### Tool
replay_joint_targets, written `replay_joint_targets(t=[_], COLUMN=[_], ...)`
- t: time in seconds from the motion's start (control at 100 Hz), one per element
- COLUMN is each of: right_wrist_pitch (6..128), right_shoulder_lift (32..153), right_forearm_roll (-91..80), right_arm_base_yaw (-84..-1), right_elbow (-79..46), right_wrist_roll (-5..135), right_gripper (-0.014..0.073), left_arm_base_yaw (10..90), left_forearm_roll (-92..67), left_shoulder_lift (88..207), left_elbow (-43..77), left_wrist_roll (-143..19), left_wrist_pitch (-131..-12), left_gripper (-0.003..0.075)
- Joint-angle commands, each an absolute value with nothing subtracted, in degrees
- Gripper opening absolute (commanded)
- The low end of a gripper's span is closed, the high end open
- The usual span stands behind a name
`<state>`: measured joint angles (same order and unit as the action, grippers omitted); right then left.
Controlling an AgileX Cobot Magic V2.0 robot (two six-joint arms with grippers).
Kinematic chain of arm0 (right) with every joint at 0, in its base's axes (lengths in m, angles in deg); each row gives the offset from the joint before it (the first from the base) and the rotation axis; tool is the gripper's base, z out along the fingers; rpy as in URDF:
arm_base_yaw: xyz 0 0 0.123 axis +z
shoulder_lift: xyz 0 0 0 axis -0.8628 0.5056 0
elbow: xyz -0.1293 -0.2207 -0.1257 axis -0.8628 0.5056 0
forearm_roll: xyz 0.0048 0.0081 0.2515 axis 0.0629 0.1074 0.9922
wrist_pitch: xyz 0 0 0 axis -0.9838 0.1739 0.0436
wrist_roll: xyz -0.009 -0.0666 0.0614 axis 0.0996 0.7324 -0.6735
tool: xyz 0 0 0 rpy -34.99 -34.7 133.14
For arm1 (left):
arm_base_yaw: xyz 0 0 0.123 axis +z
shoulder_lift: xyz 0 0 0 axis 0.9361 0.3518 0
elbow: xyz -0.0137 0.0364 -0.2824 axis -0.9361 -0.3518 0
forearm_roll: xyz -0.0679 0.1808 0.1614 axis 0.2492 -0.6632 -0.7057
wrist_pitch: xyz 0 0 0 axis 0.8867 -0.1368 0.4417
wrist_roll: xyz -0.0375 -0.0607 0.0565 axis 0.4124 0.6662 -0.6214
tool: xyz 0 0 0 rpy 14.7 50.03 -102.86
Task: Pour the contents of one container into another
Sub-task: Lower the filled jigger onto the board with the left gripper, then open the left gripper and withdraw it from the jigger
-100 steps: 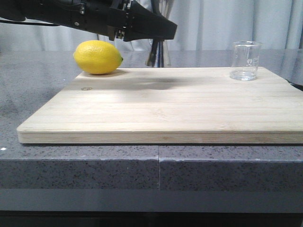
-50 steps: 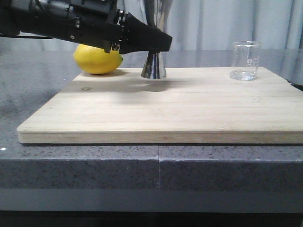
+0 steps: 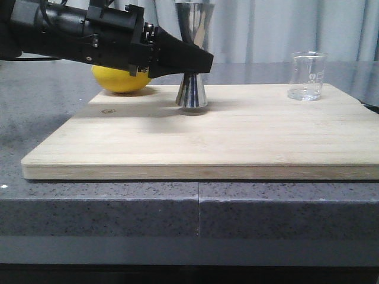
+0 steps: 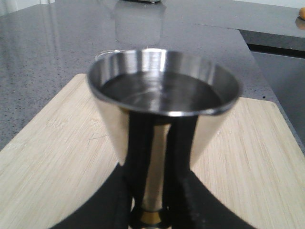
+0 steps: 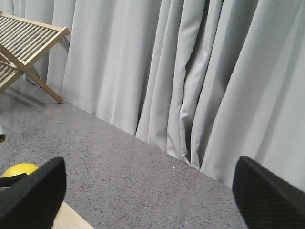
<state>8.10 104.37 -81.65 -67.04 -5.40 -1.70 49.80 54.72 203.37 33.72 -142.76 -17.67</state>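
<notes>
while left gripper (image 3: 198,62) clamps waist, jigger (image 3: 192,56) stands upright.

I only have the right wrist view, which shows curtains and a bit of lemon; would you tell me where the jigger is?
Observer: The jigger stands upright on the cutting board, beside the lemon, with the left end effector shut around its waist.
Operator: Thank you. Is there anything in it?
Observer: The left wrist view shows a dark interior; I cannot tell whether it holds liquid.
Operator: And the beaker?
Observer: The beaker sits upright at the board's far right corner, untouched and well apart from the jigger.
</notes>
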Motion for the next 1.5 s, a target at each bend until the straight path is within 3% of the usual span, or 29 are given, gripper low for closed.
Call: replay_joint_targets(t=[0.0, 1.34, 1.49], right_wrist_pitch=[6.3, 5.2, 4.9], right_shoulder_lift=[102.7, 102.7, 102.7], right_forearm_roll=[-79.3, -79.3, -79.3], right_arm_base_yaw=[-67.3, -67.3, -67.3], right_elbow=[-6.7, -6.7, -6.7], right_wrist_roll=[-1.8, -1.9, -1.9], right_gripper=[0.0642, 0.0642, 0.0642], left_arm_base_yaw=[50.0, 50.0, 50.0], left_forearm_roll=[59.4, 55.7, 55.3], left_shoulder_lift=[199.6, 199.6, 199.6], left_elbow=[35.0, 32.3, 32.3], left_wrist_roll=[-143.4, -145.0, -145.0], left_wrist_pitch=[-11.0, -11.4, -11.4], left_gripper=[-0.0021, -0.0020, 0.0029])
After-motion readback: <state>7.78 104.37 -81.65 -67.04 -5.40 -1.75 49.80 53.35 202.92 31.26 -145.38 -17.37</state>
